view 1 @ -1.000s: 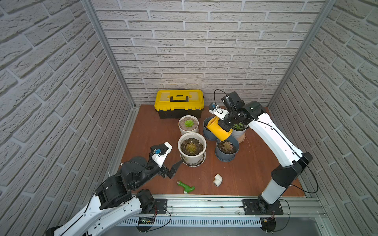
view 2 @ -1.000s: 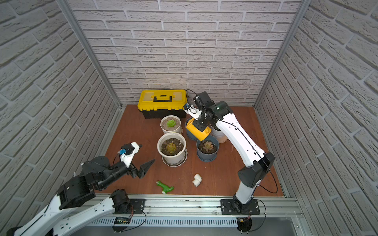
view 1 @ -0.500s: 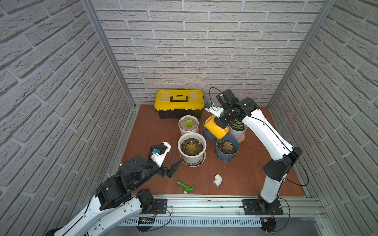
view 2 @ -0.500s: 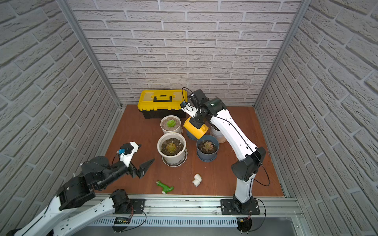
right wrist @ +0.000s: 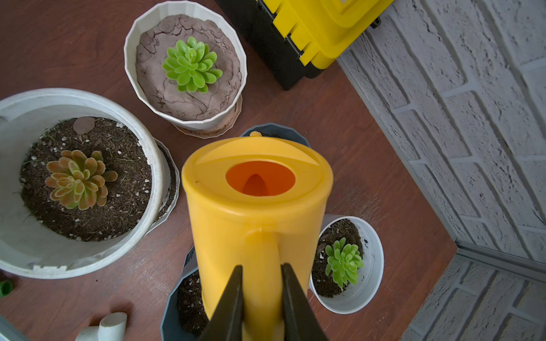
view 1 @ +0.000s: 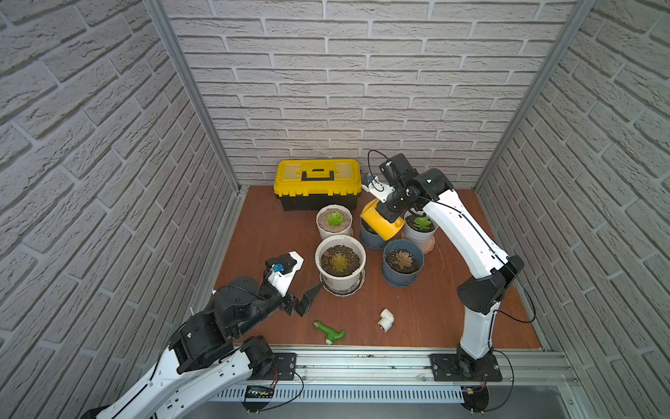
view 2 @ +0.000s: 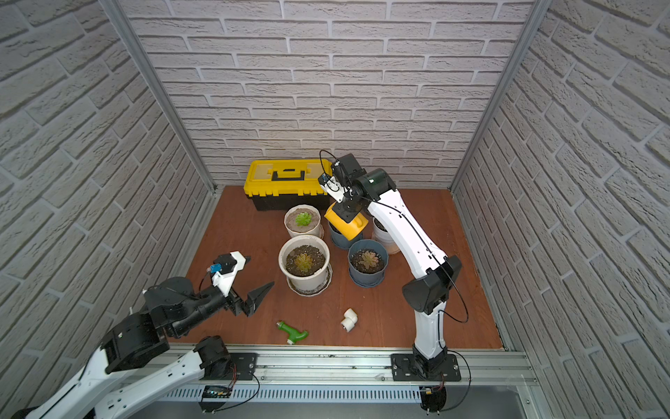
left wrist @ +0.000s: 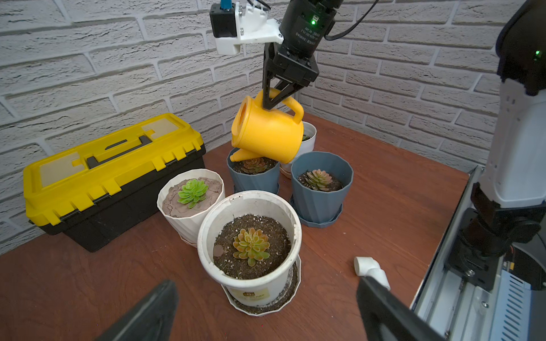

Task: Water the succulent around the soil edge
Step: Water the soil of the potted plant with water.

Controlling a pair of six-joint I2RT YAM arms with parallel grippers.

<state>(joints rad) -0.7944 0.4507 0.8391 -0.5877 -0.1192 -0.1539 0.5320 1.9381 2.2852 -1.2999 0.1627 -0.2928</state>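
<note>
Right gripper (left wrist: 276, 97): clamped nearly closed on the handle of the yellow watering can (left wrist: 266, 133). The can hangs tilted, spout down.
Spout (left wrist: 236, 156): tip just over the rim of the rear blue pot (left wrist: 254, 183), on the side facing the ribbed white pot (view 1: 319, 222).
Succulent (left wrist: 253, 164): reddish rosette in that rear blue pot, partly under the can's body.
Left gripper (view 2: 259, 272): spread wide, holding nothing, raised high near the big white pot (view 1: 318, 259).
Room: toolbox (view 1: 318, 183) and back wall close behind the can; bare floor towards the front rail.
Crowding: front blue pot (view 1: 402, 277) and small white pot (view 1: 420, 238) stand tight around the rear pot.
Loose bits: green fitting (view 1: 330, 332) and white pipe elbow (view 1: 385, 319) lie near the rail, well apart from the pots.
</note>
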